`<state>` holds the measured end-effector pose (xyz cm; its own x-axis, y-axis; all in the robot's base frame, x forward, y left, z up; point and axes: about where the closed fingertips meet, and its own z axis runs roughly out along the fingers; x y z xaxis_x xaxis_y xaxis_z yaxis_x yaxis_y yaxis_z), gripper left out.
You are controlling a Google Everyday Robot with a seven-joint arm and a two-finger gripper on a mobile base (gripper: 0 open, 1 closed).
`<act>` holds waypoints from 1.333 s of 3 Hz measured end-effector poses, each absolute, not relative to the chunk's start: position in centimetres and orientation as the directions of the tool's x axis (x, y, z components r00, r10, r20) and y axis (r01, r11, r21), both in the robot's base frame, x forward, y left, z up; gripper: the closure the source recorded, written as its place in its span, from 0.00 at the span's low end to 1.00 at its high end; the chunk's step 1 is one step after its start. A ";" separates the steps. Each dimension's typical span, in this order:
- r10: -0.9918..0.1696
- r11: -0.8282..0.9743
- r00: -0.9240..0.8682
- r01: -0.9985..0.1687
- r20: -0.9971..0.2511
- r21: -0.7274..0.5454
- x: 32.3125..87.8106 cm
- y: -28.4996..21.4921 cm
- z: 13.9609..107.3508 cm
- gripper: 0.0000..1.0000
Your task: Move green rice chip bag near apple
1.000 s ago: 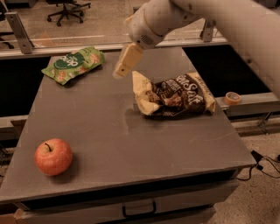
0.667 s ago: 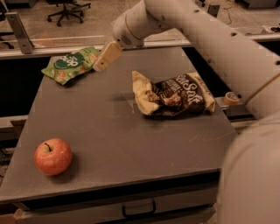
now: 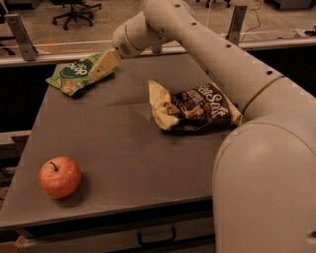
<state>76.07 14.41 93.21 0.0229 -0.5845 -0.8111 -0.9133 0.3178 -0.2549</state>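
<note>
The green rice chip bag [image 3: 74, 74] lies flat at the far left corner of the grey table [image 3: 113, 143]. It is light green with a dark green oval logo. The apple [image 3: 59, 177] is red-orange with a short dark stem and sits near the front left corner, far from the bag. My gripper [image 3: 101, 66] reaches in from the right on the long white arm and hovers over the bag's right edge, its tan fingers pointing down-left at the bag.
A larger brown-and-cream bag [image 3: 195, 106] lies crumpled at the table's middle right. My arm's big white links [image 3: 256, 163] fill the right side of the view. An office chair [image 3: 74, 10] and a metal rail stand behind the table.
My gripper has swung left from above the brown bag's top to the right edge of the green bag. The bags and the apple have not moved.
</note>
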 end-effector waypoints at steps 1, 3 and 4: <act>-0.535 0.346 -0.001 -0.912 -0.845 -0.218 76.3 15.5 92.7 0.00; -0.322 0.524 -0.165 -0.851 -0.932 -0.030 79.5 17.1 89.9 0.00; -0.262 0.578 -0.208 -0.816 -0.942 0.020 82.0 16.8 89.3 0.00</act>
<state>81.97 16.84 89.33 -0.2082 -0.2620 -0.9424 -0.8158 0.5780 0.0196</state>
